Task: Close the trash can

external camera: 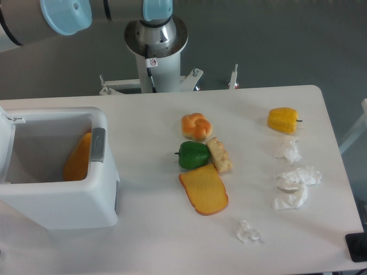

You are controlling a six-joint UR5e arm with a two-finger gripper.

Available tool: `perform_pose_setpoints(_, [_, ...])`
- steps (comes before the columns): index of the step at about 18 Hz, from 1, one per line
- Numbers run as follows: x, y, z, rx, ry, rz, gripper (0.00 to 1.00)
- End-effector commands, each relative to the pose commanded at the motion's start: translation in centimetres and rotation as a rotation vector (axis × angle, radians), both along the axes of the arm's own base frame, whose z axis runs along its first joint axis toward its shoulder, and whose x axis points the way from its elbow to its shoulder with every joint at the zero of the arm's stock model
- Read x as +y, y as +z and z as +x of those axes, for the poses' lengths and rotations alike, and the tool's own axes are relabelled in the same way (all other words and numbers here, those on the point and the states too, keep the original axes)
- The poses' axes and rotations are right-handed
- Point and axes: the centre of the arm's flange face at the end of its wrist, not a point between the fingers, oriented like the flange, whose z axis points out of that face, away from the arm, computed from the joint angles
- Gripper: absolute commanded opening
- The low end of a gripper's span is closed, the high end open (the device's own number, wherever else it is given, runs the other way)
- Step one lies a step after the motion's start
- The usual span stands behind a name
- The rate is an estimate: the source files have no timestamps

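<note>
Trash can (57, 195) sits at the left near side of the table (149, 240), open — an orange item (77, 157) lies inside, grey latch tab (98, 144) on its right rim. Mid-table: bun (196, 126), green pepper (192, 154), bread slice (203, 189). Right side: yellow pepper (283, 120), crumpled tissues (295, 186). Arm base (156, 46) at the far edge carries a small sticker, unreadable. Gripper out of frame — can't tell its state.
</note>
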Motion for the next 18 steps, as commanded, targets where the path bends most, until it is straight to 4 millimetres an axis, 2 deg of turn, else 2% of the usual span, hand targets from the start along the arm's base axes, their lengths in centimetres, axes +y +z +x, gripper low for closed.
perform_pose_setpoints(3, [-0.2, -0.4, -0.1, 0.023, 0.019, -0.019, 1.0])
perform_pose_setpoints(6, [-0.6, 0.0, 0.0, 0.027, 0.022, -0.013, 1.0])
perform_pose_setpoints(12, [-0.6, -0.8, -0.6, 0.059, 0.052, -0.038, 1.0])
perform_pose_setpoints(15, [-1.1, -0.8, -2.0, 0.118, 0.11, -0.058, 1.0])
perform_pose_setpoints(18, [-2.8, 0.3, -3.8, 0.153, 0.166, -0.045, 1.0])
